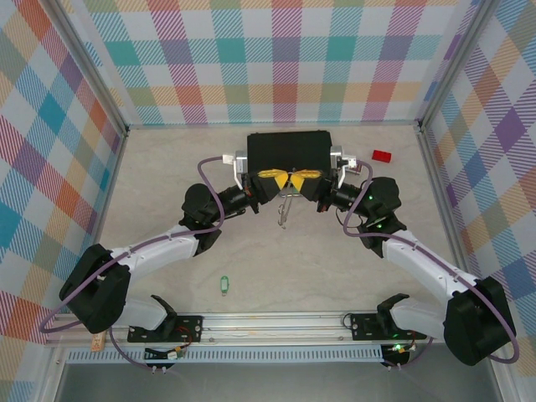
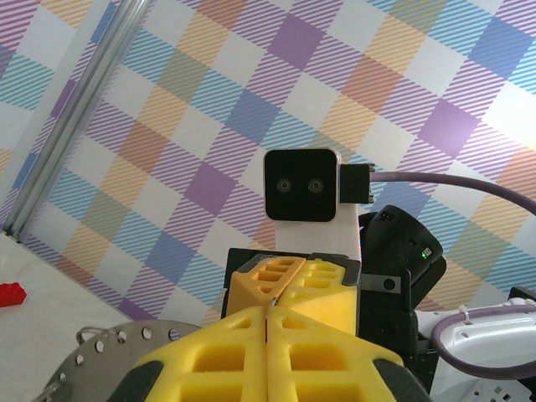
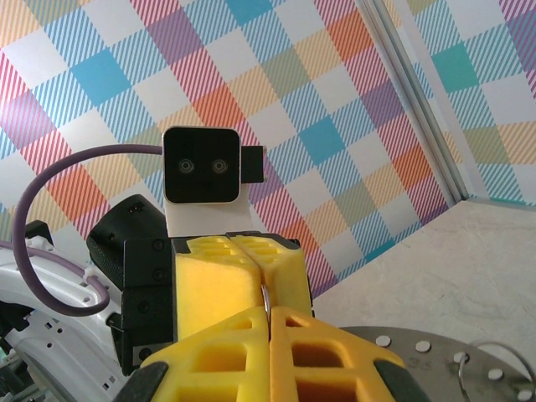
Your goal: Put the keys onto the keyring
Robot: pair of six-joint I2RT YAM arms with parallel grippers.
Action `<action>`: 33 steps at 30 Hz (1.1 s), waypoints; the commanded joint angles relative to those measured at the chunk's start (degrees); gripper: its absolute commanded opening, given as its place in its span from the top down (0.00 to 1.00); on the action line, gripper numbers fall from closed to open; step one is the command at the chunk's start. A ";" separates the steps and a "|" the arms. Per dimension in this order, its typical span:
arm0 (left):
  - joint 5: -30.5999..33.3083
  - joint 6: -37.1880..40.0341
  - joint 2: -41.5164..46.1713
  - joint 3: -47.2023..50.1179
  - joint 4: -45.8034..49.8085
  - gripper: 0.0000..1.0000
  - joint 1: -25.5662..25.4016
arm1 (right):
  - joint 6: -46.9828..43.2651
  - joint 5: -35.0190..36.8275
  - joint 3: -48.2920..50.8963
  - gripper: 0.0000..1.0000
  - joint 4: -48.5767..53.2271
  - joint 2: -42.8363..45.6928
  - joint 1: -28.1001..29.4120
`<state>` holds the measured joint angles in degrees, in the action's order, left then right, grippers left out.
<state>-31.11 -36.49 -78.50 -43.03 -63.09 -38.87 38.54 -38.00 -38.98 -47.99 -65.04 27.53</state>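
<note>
In the top view my two grippers meet tip to tip in front of the black case (image 1: 289,149). The left gripper (image 1: 282,181) (image 2: 268,311) and the right gripper (image 1: 295,181) (image 3: 270,311) both have their yellow fingers pressed together. Both are shut on the keyring (image 1: 283,209), a thin grey hoop seen edge-on that hangs below the fingertips. A sliver of its metal (image 3: 265,297) shows between the right fingers, and a speck (image 2: 270,295) where the two pairs of tips meet. One green key (image 1: 223,286) lies alone on the table, near the front rail.
A small red block (image 1: 382,156) (image 2: 10,293) sits right of the case. A perforated metal disc hangs just below the fingers. Plaid walls close in the back and both sides, and the arm bases line the front rail.
</note>
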 commanded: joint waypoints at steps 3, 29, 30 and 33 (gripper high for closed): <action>-5.36 -0.62 -0.60 -1.97 -2.52 0.92 -1.12 | -1.00 -0.48 -1.91 1.00 -1.19 0.69 0.33; -8.87 -0.80 -1.04 -2.78 -1.87 0.88 -1.47 | -1.72 -0.76 -1.94 1.00 0.67 1.05 0.33; -8.97 -0.91 -1.07 -2.85 -1.89 0.88 -1.54 | -1.72 -0.74 -1.90 1.00 0.63 1.01 0.38; -8.99 -0.79 -1.01 -2.75 -1.75 0.93 -1.51 | -1.72 -0.76 -1.81 1.00 0.69 1.11 0.39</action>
<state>-35.09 -36.77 -79.29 -43.99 -63.13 -38.87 38.11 -39.13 -39.00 -47.03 -64.31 27.44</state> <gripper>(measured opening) 0.092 0.048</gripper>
